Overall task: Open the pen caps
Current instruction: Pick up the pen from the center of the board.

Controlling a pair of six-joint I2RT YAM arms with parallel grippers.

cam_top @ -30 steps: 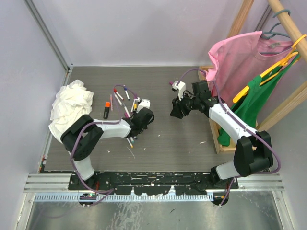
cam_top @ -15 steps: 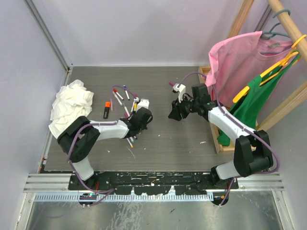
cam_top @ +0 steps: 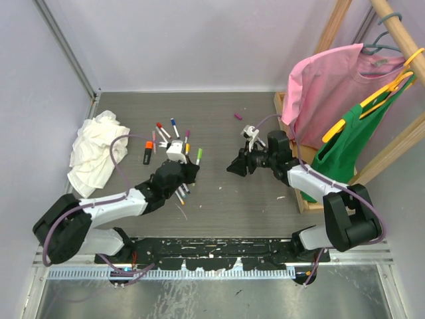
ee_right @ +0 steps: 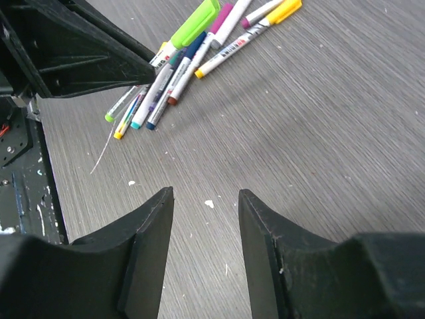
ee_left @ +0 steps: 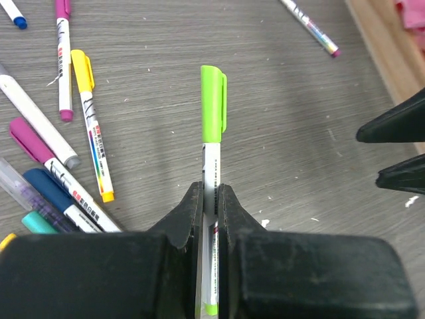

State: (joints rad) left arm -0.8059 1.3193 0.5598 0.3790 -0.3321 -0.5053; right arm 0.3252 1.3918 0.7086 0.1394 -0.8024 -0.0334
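Green cap [ee_left: 213, 103] tops the pen [ee_left: 211, 165] clamped by left fingers [ee_left: 188, 220] — right fingers [ee_right: 149, 256] apart, empty.

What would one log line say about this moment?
left gripper: shut on green pen | green cap: on | right gripper: open, empty | other pens: lying loose

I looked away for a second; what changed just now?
The left gripper closed on the green-capped pen and drew slightly nearer. The right gripper moved nearer, toward it, still open and empty. Rag and other pens stayed put.
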